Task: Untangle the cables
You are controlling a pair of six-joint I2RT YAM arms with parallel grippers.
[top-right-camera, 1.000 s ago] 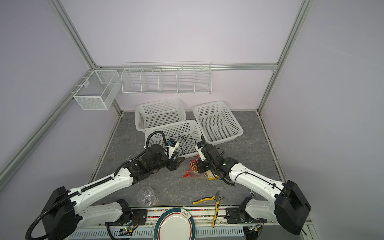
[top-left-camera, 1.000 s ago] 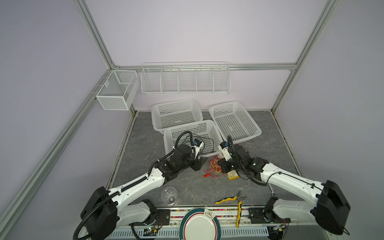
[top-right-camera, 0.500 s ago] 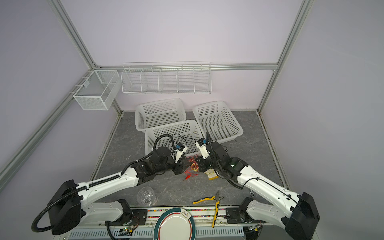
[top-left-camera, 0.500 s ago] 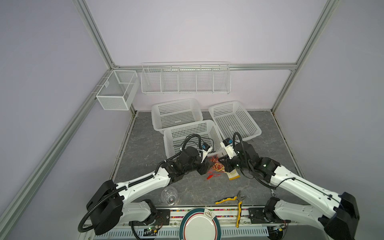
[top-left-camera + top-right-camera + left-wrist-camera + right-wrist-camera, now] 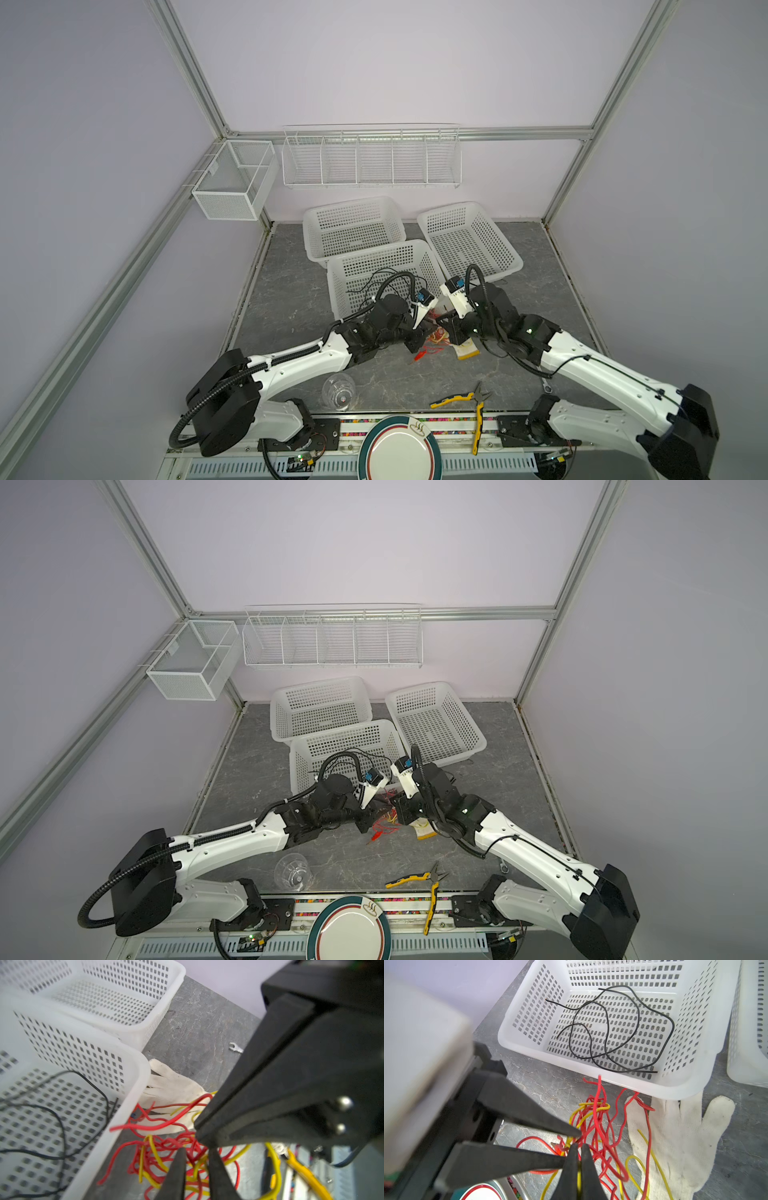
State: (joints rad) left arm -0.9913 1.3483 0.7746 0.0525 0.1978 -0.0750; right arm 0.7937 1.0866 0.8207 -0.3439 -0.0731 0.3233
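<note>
A tangle of red and yellow cables [image 5: 436,338] [image 5: 384,823] lies on the grey table just in front of the near basket [image 5: 378,249], partly over a white glove [image 5: 675,1136]. My left gripper [image 5: 196,1159] [image 5: 573,1147] is partly open over red and yellow strands in the middle of the tangle [image 5: 162,1147]. My right gripper [image 5: 578,1153] [image 5: 197,1132] meets it tip to tip and is shut on a yellow cable. Loose black cables [image 5: 607,1043] [image 5: 60,1122] lie inside the near basket [image 5: 675,1086].
Two more white baskets [image 5: 353,224] [image 5: 469,237] stand behind the near one. Yellow-handled pliers [image 5: 461,399], a clear cup [image 5: 338,390] and a plate [image 5: 401,451] sit at the front edge. A small wrench [image 5: 235,1048] lies to the right. Wire racks hang on the back wall.
My left gripper has moved right into the tangle with its fingers apart. My right gripper has stayed shut on its cable while its arm shifted slightly.
</note>
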